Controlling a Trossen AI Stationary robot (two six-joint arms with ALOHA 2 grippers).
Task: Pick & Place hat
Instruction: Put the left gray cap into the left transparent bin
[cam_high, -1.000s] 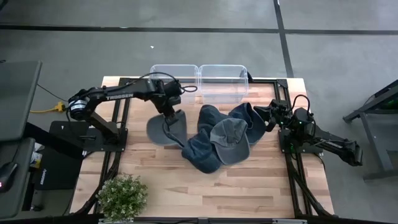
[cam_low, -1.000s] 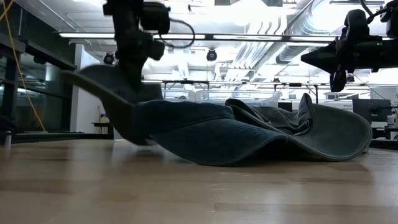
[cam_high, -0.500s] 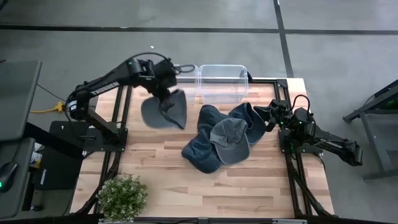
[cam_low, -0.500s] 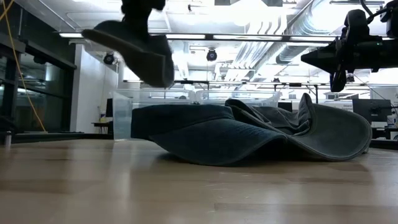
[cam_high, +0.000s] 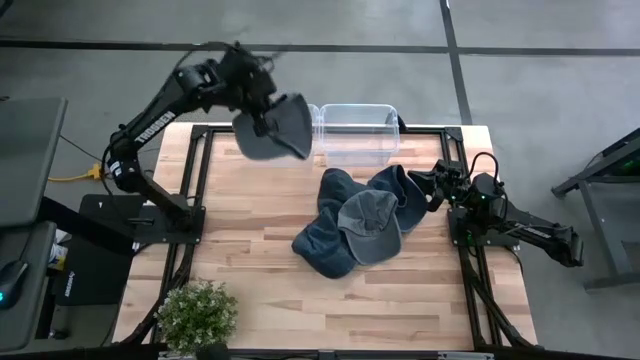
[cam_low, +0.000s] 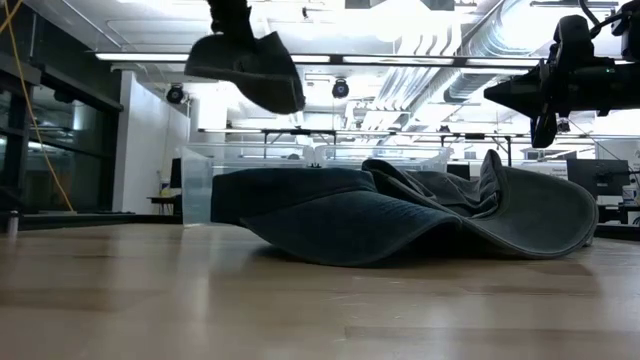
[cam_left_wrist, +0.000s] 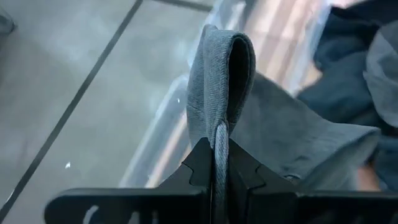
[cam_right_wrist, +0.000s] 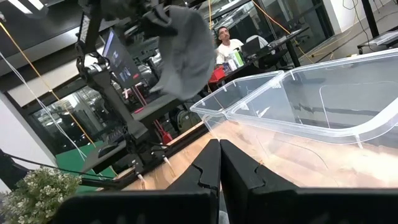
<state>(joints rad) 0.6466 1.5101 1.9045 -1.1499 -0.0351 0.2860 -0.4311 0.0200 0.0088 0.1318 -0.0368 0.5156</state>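
1. Left gripper raised well above the table, at the far-left corner of the work area; fingers pinched tight on a fold of the grey hat, fabric doubled over between them.
2. Held hat hung below and slightly toward table centre from the fingers; seen from above, it covered most of the left clear bin, so the drop target probably lay directly beneath or just beyond. Long axis of the hat ran roughly along the table's back edge, brim side angled down in the low view.
3. Right gripper parked near the right edge of the table, beside the pile of hats; fingers closed with nothing between them in the right wrist view. Left arm judged the only one placed for the release.
4. Right clear bin visible, apparently without contents.
5. Hidden or unclear: left bin's rim and interior almost fully masked from above by the hat; exact height of the hat above the bin not resolvable; number of hats in the pile not countable owing to overlap.
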